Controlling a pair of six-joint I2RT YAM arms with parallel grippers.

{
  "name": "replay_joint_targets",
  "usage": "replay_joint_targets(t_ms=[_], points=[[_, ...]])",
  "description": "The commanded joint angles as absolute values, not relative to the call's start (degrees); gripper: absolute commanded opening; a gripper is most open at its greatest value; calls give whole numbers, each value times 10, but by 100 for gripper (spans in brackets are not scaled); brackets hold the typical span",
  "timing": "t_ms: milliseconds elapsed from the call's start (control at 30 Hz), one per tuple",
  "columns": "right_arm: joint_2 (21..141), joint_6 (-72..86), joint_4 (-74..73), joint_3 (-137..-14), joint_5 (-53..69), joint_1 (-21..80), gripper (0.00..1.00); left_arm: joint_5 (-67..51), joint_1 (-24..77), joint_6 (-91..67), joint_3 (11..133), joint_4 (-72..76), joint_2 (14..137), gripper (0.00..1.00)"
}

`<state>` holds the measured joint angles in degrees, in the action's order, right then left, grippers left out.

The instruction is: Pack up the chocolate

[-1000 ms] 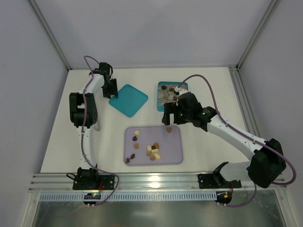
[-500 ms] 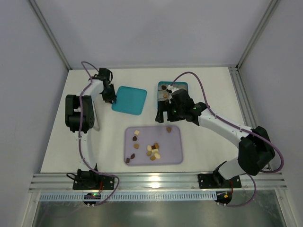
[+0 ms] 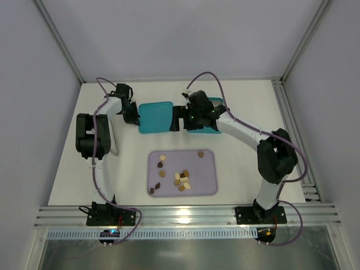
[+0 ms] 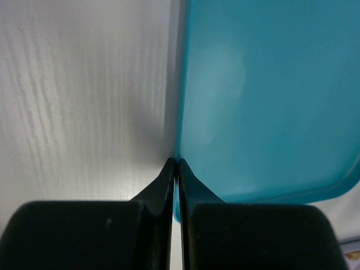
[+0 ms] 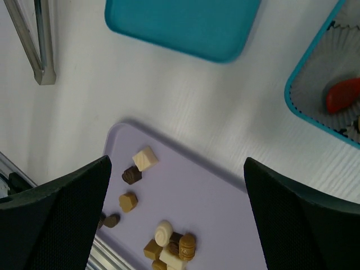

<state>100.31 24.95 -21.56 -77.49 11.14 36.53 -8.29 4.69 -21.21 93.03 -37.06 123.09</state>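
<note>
left gripper closed thin on the teal lid, seemingly pinching its edge; right gripper wide, empty; chocolate lies on the lilac tray, nearer the right gripper, toward the desk's near edge

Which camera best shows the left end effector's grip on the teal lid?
Left wrist: close up, the left end effector pinches the teal lid at its edge. Top external shows this tiny; right wrist shows the lid but not the grip.
</note>
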Motion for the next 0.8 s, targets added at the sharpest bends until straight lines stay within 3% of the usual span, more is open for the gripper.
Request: replay_joint_targets(t_ms=[0, 400, 767], points=[[1046, 238, -222, -863, 120, 367, 100, -165, 39, -221, 903, -365, 1210, 0], [1179, 220, -290, -1046, 88, 366, 100, -275, -20, -222, 859, -361, 1146, 0], [1244, 242, -309, -1118, 126, 348, 100, -315, -33, -221, 822, -354, 1093, 0]])
